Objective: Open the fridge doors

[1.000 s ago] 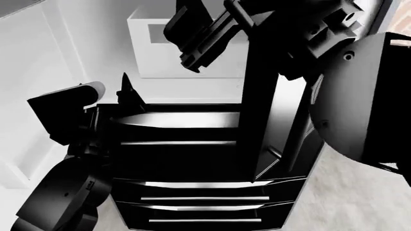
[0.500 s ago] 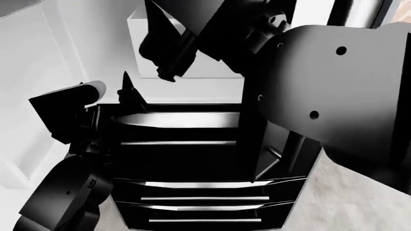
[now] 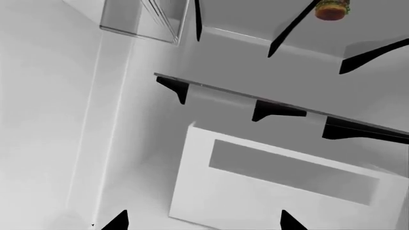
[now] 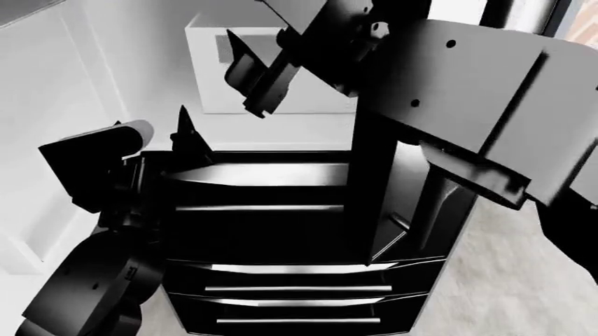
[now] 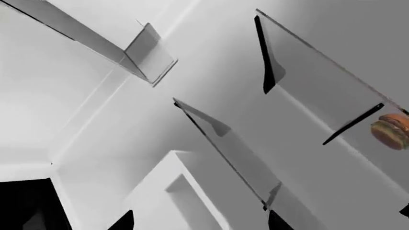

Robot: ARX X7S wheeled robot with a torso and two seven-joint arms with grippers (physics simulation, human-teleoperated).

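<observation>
1. Filling the head view's right side with the right arm (image 4: 486, 91), hiding much of the fridge behind it; crowding the lower left corner with the left arm (image 4: 94, 273), partly cut off by the frame.
2. Showing only two dark fingertips of the left tool (image 3: 201, 221) in its wrist view, spread wide, gripping nothing.
3. Showing the right tool (image 5: 199, 221) the same way: two tips set wide apart, holding nothing, the rest out of frame.
4. Lying below, black drawers (image 4: 299, 287) with horizontal silver handles.
5. Standing right of them, one tall glossy black panel of the fridge doors (image 4: 408, 175), swung out edge-on, top hidden behind the right arm; not making out the other door for sure.
6. Opening beyond, the white fridge interior: glass shelves (image 3: 255, 96) on black brackets, a white box (image 3: 281, 187), and farthest a burger (image 3: 332, 9), half cropped.
</observation>
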